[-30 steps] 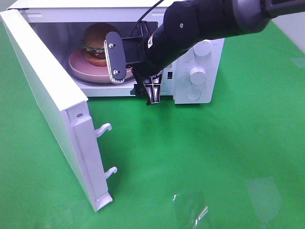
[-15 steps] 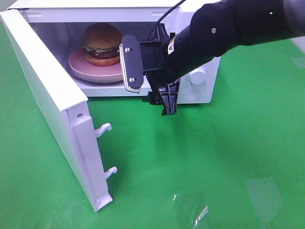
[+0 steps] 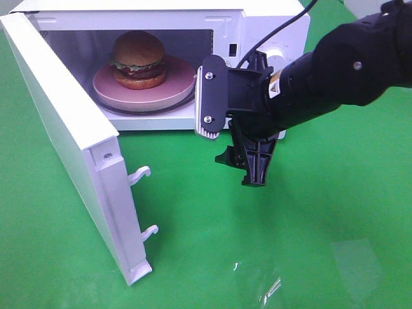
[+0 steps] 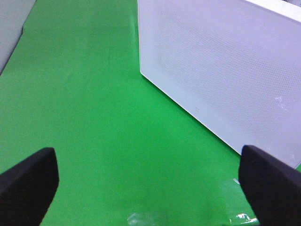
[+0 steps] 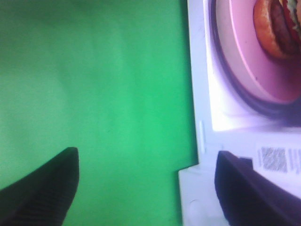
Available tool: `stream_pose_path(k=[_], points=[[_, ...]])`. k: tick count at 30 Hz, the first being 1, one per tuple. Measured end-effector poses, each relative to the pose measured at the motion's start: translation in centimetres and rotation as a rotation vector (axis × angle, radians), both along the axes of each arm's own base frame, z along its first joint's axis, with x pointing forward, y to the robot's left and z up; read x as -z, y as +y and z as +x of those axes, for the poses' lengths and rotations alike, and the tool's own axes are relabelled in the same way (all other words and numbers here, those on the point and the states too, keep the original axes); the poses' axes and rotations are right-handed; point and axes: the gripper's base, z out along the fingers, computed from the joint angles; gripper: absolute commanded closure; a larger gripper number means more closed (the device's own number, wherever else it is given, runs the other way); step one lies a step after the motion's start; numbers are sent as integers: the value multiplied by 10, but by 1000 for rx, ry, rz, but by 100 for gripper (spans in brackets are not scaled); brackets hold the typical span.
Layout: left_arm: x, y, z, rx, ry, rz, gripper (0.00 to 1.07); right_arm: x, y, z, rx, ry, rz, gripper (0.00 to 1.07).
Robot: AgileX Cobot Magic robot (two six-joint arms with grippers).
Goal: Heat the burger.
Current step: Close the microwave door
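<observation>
showing one burger [image 3: 137, 58], one plate [image 3: 106, 91], one microwave [image 3: 270, 29]

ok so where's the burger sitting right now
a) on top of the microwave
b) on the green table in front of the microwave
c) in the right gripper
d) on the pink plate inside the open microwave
d: the burger sits on the pink plate inside the microwave, whose door stands open, while the right gripper is outside it, open and empty.
</observation>
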Motion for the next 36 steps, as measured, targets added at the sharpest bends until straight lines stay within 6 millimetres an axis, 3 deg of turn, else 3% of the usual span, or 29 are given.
stream_pose_path(k=[8,16,36], points=[[0,0,0,0,0,0,10,-6,-17,-22,171,101,142,31],[0,0,0,0,0,0,10,-34,-37,-48,445,285,325,31],[0,0,0,0,0,0,10,-79,-90,-118,656,501,225,31]])
